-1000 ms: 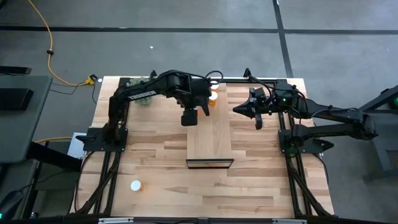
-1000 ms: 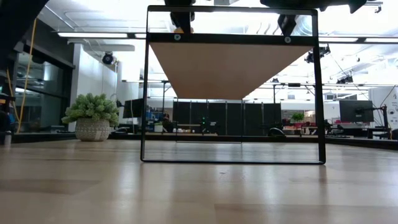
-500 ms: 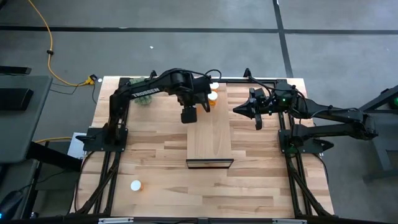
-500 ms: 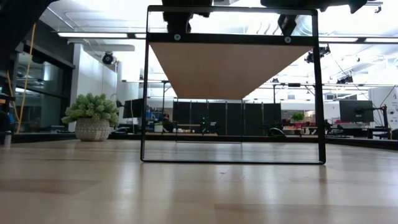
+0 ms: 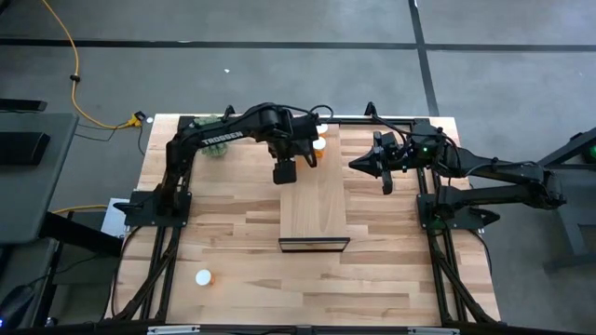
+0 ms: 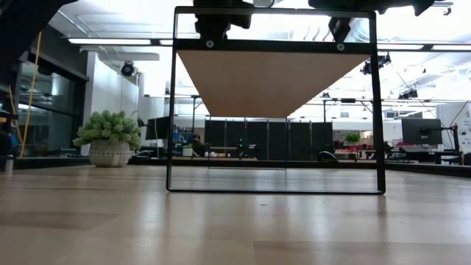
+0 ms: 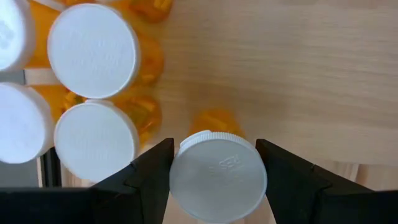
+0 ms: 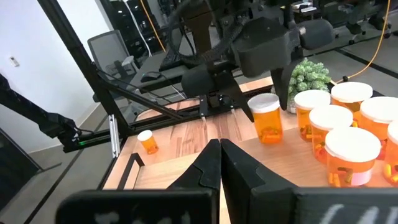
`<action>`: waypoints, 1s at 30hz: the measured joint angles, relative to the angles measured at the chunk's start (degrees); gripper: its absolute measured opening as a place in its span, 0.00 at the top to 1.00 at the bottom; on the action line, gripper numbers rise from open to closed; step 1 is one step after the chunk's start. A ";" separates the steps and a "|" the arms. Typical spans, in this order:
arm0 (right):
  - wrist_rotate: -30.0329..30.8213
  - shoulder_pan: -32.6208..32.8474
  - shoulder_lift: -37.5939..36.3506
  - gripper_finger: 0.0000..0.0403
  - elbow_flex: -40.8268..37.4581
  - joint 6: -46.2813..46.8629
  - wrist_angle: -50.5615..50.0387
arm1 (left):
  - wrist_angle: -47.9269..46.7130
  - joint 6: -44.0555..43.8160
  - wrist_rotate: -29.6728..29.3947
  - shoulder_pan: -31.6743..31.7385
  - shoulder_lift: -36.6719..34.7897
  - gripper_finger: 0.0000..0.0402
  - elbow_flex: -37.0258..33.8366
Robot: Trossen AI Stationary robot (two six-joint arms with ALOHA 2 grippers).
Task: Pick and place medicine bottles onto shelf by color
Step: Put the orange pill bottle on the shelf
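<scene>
Left gripper (image 7: 214,168) clamps a bottle (image 7: 217,176) by its white cap, over the shelf (image 5: 315,200) top at upper centre of high view. The wrist views best show the cluster of bottles (image 7: 93,50) beside it. Right gripper (image 8: 219,155) closed, empty, right of shelf. Stray bottle (image 5: 203,276) lower left on striped wood table (image 5: 233,242). Plant (image 6: 108,138) left in low view, office behind.

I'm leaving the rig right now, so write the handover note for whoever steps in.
Left gripper: shut on a medicine bottle, above the far end of the shelf.
Right gripper: shut, empty, waiting beside the shelf.
Done: a cluster of bottles stands at the shelf's far end.
Left: set the held bottle down; one bottle remains on the table's near left. Label colours can't be made out.
</scene>
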 joint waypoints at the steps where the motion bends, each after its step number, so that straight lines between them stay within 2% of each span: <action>1: -0.01 0.01 0.00 1.00 0.00 0.00 0.00 | 0.08 0.02 -0.20 0.17 0.12 0.49 -0.04; 17: 0.00 0.00 0.00 1.00 0.00 0.04 0.00 | 1.14 1.15 -0.79 0.44 1.13 0.49 -0.02; 30: 0.00 0.02 0.00 1.00 0.00 0.04 0.00 | 1.16 2.01 -0.62 0.44 1.13 0.40 -0.02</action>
